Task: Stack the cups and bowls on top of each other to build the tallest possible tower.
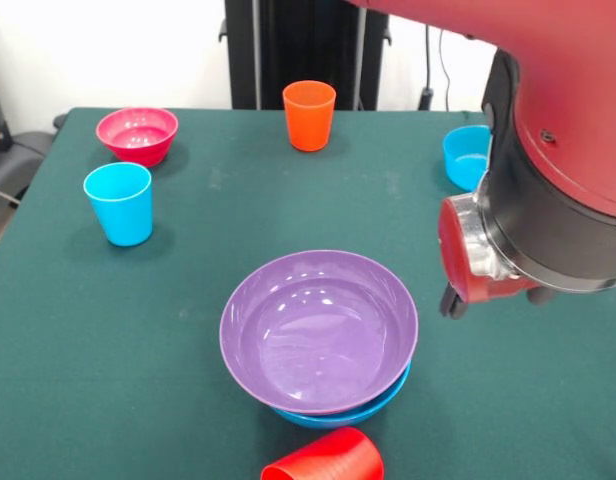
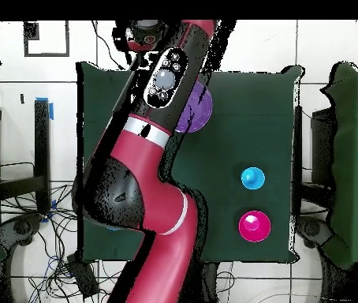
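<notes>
Glossy red and black robot arm, thick rounded crimson link shells, black joint housings, silver metal ring at the wrist joint, small dark screw in red shell, white bands between segments, grey oval button panel on the upper link

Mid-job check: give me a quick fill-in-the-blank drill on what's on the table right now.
1. The purple bowl sits nested on a ____ bowl.
2. The red cup near the front edge lies on its ____.
3. The orange cup stands ____ near the table's far edge.
4. The light blue cup stands nearest the ____ bowl.

Missing words: blue; side; upright; pink
</notes>
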Available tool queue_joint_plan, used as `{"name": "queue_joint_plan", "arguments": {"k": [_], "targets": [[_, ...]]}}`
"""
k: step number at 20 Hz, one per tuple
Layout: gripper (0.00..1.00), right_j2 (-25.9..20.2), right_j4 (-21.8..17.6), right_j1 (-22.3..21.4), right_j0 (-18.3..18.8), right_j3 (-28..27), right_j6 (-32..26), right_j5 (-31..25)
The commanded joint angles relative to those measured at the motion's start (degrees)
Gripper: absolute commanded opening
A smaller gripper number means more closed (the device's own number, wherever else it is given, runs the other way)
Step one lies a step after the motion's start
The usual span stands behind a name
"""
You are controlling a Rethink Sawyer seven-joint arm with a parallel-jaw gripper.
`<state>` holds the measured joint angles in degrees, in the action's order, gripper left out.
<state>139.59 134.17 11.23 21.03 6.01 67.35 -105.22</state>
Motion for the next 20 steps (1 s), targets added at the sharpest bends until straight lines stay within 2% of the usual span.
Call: {"name": "queue_joint_plan", "arguments": {"k": [1,9,14,17,20], "targets": [[1.0,5.1,-5.3,0.4,0.5,-3.6,-19.0,2.8],[1.0,3.4,-9.1,-2.0,0.9,-3.6,-20.2,1.2],[1.0,0.3,-12.4,-3.3,2.5,-4.2,-25.3,1.8],[1.0,1.7,-13.0,-3.8,3.5,-3.9,-29.2,3.1],[1.0,3.9,-12.8,-4.5,4.0,-3.2,-30.3,5.1]]}}
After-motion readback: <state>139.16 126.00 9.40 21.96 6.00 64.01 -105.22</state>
